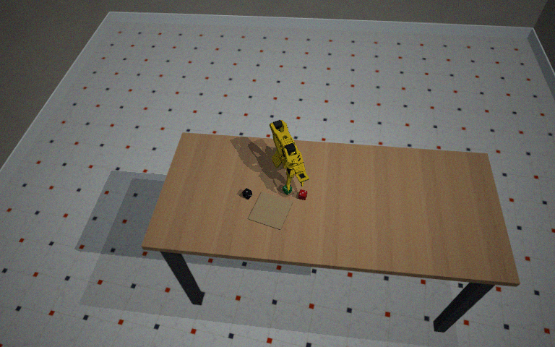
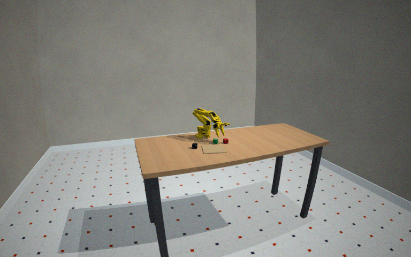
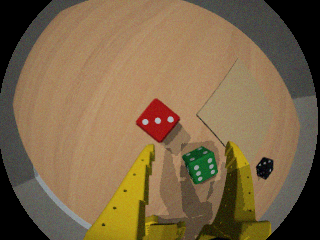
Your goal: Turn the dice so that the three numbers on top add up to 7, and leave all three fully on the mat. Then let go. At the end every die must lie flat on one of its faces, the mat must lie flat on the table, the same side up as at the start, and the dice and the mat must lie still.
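Observation:
My gripper (image 1: 295, 187) (image 2: 221, 135) (image 3: 191, 145) is open and empty, pointing down above the table. The green die (image 1: 285, 190) (image 2: 215, 141) (image 3: 204, 167) lies on the table below and between the fingers in the wrist view, untouched; its top seems to show six. The red die (image 1: 302, 194) (image 2: 225, 141) (image 3: 158, 130) lies on the table ahead of the fingers, with three on top. The black die (image 1: 246, 193) (image 2: 194, 145) (image 3: 265, 168) lies on the table beyond the mat's other side; its top number is unclear. The tan mat (image 1: 269, 210) (image 2: 213, 149) (image 3: 237, 110) lies flat and bears no die.
The wooden table (image 1: 389, 204) (image 2: 266, 141) extends far to the right of the dice. The yellow arm (image 1: 286, 149) (image 2: 203, 116) stands at its back edge and reaches forward over it. Its shadow falls on the table around the green die.

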